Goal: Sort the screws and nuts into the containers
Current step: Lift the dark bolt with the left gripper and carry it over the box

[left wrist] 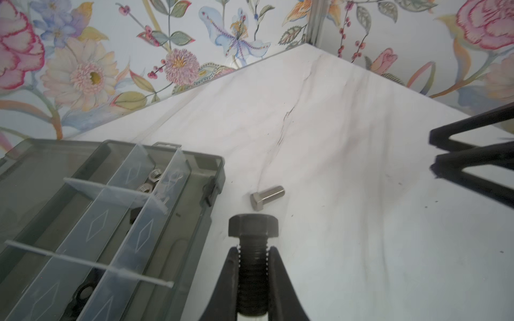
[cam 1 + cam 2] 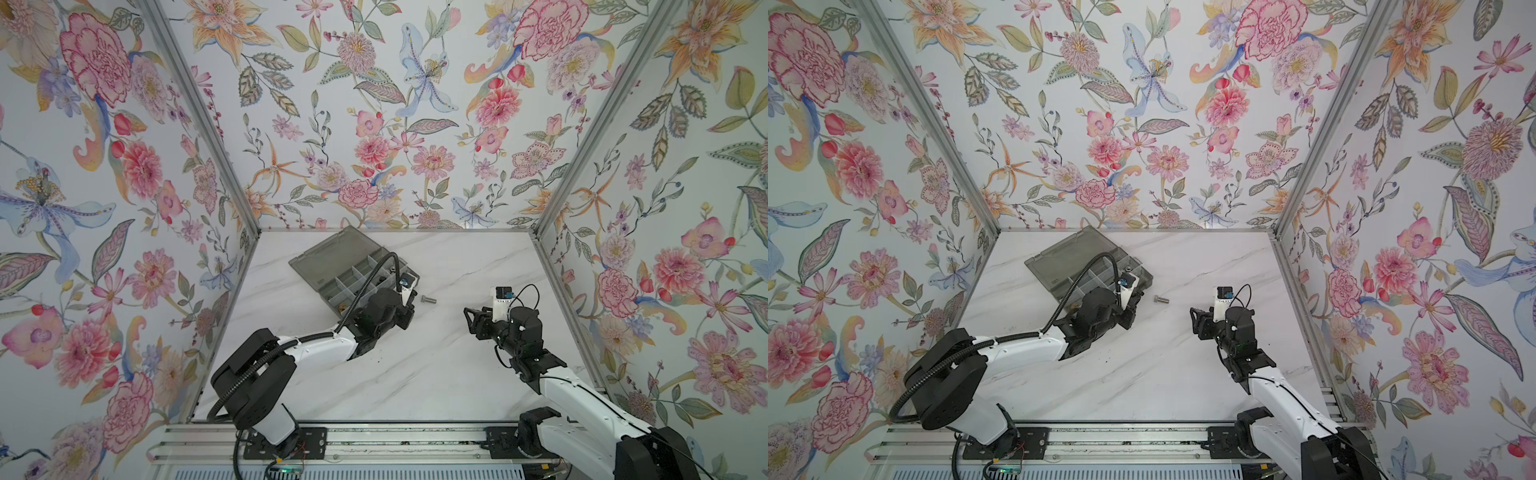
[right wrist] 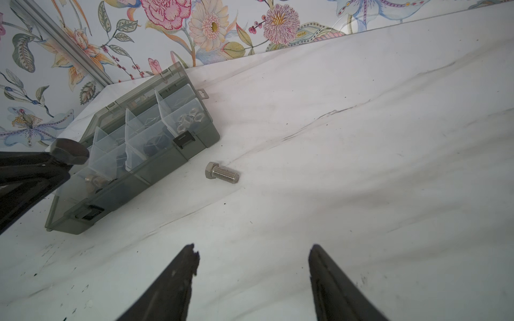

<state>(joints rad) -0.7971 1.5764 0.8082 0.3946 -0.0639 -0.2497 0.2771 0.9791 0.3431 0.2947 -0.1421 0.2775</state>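
Two jaws of the left gripper (image 1: 253, 248) are clamped on the threaded shank of a black bolt (image 1: 253, 226). Its hex head pokes out free beyond the tips. Gripping the shank seems deliberate: once the jaws part, the bolt can drop away without snagging.

The gripper hangs just beside the organizer box (image 1: 194, 222), outside its latch-side wall and not yet over any compartment. The bolt has yet to be carried across that wall.

Inside the box, clear dividers split the tray. A cluster of silver nuts (image 3: 189, 119) sits in an end compartment, and dark pieces (image 3: 155, 144) fill the ones next to it. Like seems to be kept with like. The lid (image 2: 332, 255) lies flat open on the far side of the box, leaving every compartment reachable from above.

One silver bolt (image 3: 222, 173) lies on its side on the marble table (image 3: 361, 166), near the same latch-side wall and touching nothing.

The right gripper (image 3: 253, 250) waits well apart from the box, beyond that silver bolt. Its jaws are spread wide, empty and pointed toward the bolt. It is probably waiting to collect the bolt once the left arm is clear.
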